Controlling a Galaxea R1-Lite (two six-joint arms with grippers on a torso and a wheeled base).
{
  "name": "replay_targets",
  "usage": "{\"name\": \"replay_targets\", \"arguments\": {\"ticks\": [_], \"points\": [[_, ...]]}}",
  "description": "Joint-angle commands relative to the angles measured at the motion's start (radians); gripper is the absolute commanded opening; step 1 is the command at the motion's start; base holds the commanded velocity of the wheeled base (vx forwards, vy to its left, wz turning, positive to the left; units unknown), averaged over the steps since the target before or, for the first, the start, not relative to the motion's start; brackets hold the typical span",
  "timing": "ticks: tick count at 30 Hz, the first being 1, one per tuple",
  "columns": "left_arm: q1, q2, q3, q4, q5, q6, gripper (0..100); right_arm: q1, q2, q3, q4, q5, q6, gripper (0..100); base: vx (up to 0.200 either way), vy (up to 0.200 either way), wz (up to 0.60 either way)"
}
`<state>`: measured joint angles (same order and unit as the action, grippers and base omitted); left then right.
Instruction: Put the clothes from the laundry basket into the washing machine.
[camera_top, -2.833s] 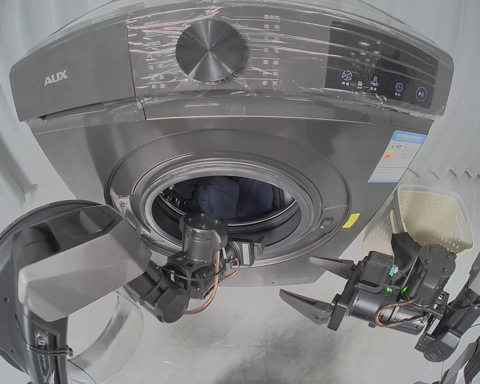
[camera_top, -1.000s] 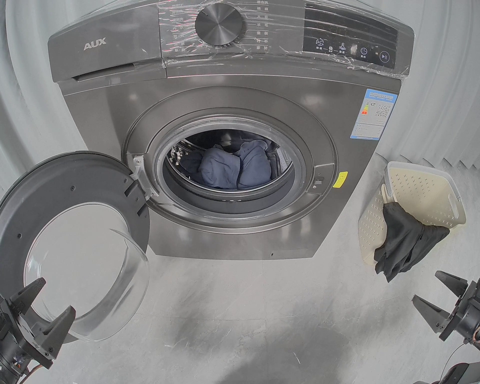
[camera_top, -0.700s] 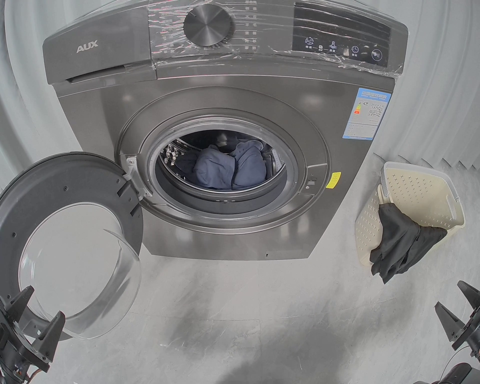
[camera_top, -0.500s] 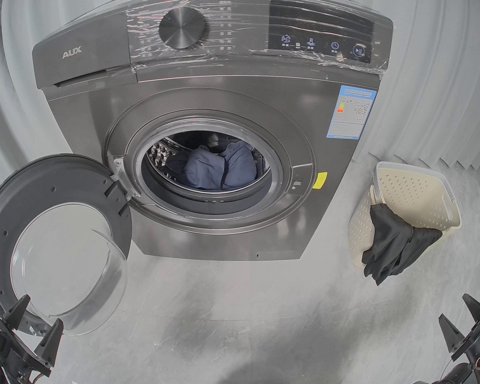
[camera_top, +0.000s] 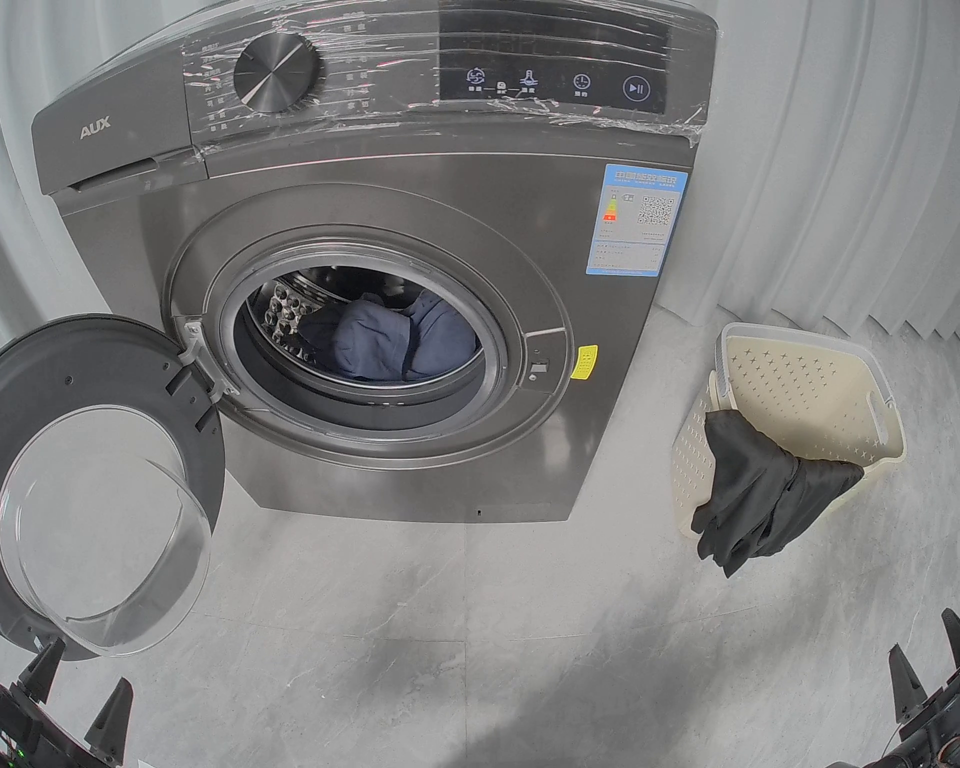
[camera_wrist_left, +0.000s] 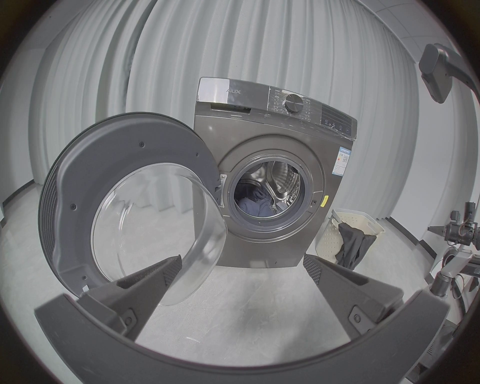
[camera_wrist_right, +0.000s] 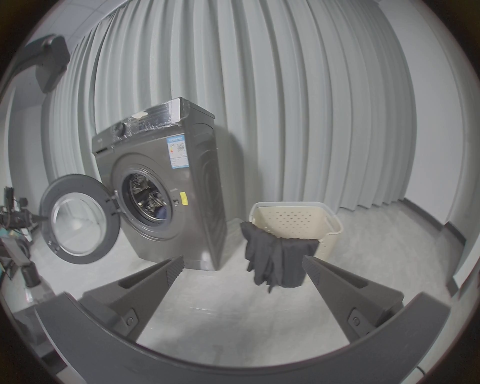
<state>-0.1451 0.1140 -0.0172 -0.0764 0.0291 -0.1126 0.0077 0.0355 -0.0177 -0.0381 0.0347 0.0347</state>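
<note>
At eleven o'clock, washing machine (camera_top: 400, 195), door (camera_top: 95, 365) hanging open at eight. At three, cream laundry basket (camera_top: 800, 385) beside machine, black garment (camera_top: 760, 490) draped over its near rim. In drum (camera_top: 283, 305), blue clothes (camera_top: 390, 342). At seven, left gripper (camera_top: 87, 668); at five, right gripper (camera_top: 922, 640): both spread wide, empty.

I take this for a staged laundry corner in a test room rather than a lived-in home. White pleated curtains (camera_top: 820, 150) form the far and right walls above a pale grey stone-look floor (camera_top: 500, 620). The grey metal front-loading washing machine (camera_top: 330, 195) has clear plastic film (camera_top: 400, 70) wrapped over its control panel. A cream perforated plastic laundry basket (camera_top: 800, 385) sits to its right.
</note>
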Motion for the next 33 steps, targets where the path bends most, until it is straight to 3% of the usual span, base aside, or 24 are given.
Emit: {"name": "replay_targets", "arguments": {"ticks": [1, 4, 7, 11, 13, 18, 23, 33], "points": [[0.061, -0.022, 0.017, 0.001, -0.003, 0.004, 100, -0.006, -0.032, 0.012, 0.069, -0.027, -0.027, 100, 0.0, 0.0, 0.0], [0.133, -0.054, 0.017, 0.003, -0.014, 0.014, 100, -0.003, -0.032, 0.013, 0.055, -0.029, -0.027, 100, 0.0, 0.0, 0.0], [0.156, -0.097, 0.017, 0.003, -0.08, 0.019, 100, -0.003, -0.032, 0.015, 0.052, -0.027, -0.029, 100, 0.0, 0.0, 0.0], [0.15, -0.106, 0.017, 0.004, -0.115, -0.019, 100, -0.003, -0.034, 0.015, 0.052, -0.027, -0.029, 100, 0.0, 0.0, 0.0], [0.15, -0.106, 0.017, 0.004, -0.126, -0.024, 100, -0.003, -0.034, 0.015, 0.05, -0.027, -0.027, 100, 0.0, 0.0, 0.0], [0.15, -0.106, 0.017, 0.004, -0.112, -0.029, 100, -0.003, -0.032, 0.016, 0.044, -0.027, -0.027, 100, 0.0, -0.12, 0.0], [0.148, -0.106, 0.017, 0.009, -0.041, 0.001, 100, -0.005, -0.032, 0.016, 0.044, -0.027, -0.029, 100, 0.0, -0.2, 0.0], [0.148, -0.105, 0.017, 0.01, -0.043, 0.001, 100, -0.006, -0.032, 0.016, 0.044, -0.027, -0.027, 100, 0.0, -0.2, 0.0]]}}
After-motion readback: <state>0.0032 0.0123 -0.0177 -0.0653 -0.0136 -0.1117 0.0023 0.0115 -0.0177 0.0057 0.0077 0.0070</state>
